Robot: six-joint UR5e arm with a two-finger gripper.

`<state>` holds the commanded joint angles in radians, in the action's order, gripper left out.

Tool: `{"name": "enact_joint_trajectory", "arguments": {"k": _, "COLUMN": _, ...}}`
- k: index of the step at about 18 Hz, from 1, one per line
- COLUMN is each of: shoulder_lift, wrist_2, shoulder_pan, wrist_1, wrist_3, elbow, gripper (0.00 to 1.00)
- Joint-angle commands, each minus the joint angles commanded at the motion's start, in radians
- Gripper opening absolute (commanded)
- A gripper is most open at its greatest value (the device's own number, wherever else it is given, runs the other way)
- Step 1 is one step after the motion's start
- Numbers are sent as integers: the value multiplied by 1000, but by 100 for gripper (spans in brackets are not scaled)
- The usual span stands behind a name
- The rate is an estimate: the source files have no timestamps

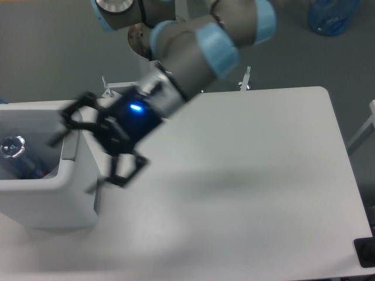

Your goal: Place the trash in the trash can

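You see the white bin (pixel 50 199) at the table's left edge, a clear bottle (pixel 12 146) lying inside.

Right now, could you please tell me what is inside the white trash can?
Inside the trash can lies the clear bottle, its base facing up. The near wall covers the bin's floor, so no wrapper can be seen. The gripper hovers at the rim, jaws open and empty.

Readable text: none in this view.
Trash can (pixel 50 202): plain white walls, no label or number legible.
Pincer (pixel 76 155): blurred, no brand or marking legible.
Bench (pixel 246 175): bare pale surface, no signs.
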<state>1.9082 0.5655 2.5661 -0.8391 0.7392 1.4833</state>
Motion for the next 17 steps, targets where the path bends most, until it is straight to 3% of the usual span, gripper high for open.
{"name": "enact_joint_trajectory", "arguments": {"k": 2, "shoulder_lift": 12, "wrist_2": 127, "shoulder_pan": 29, "wrist_1": -2, "wrist_3": 73, "elbow": 0, "gripper": 100}}
{"name": "enact_joint_trajectory", "arguments": {"k": 6, "shoulder_lift": 26, "wrist_2": 585, "shoulder_pan": 34, "wrist_1": -2, "wrist_3": 201, "elbow": -3, "gripper": 100}}
{"name": "enact_joint_trajectory", "arguments": {"k": 8, "shoulder_lift": 32, "wrist_2": 739, "shoulder_pan": 31, "wrist_1": -12, "wrist_3": 206, "elbow": -2, "gripper": 100}}
{"name": "enact_joint_trajectory", "arguments": {"k": 10, "shoulder_lift": 44, "wrist_2": 769, "shoulder_pan": 31, "wrist_1": -17, "wrist_3": 209, "elbow": 2, "gripper": 100}}
{"name": "enact_joint_trajectory", "arguments": {"k": 15, "shoulder_lift": 51, "wrist_2": 873, "shoulder_pan": 28, "wrist_1": -132, "wrist_3": 368, "elbow": -5, "gripper": 100}}
{"name": "enact_joint_trajectory", "arguments": {"k": 17, "shoulder_lift": 51, "wrist_2": 886, "shoulder_pan": 28, "wrist_1": -146, "wrist_3": 370, "elbow": -3, "gripper": 100}}
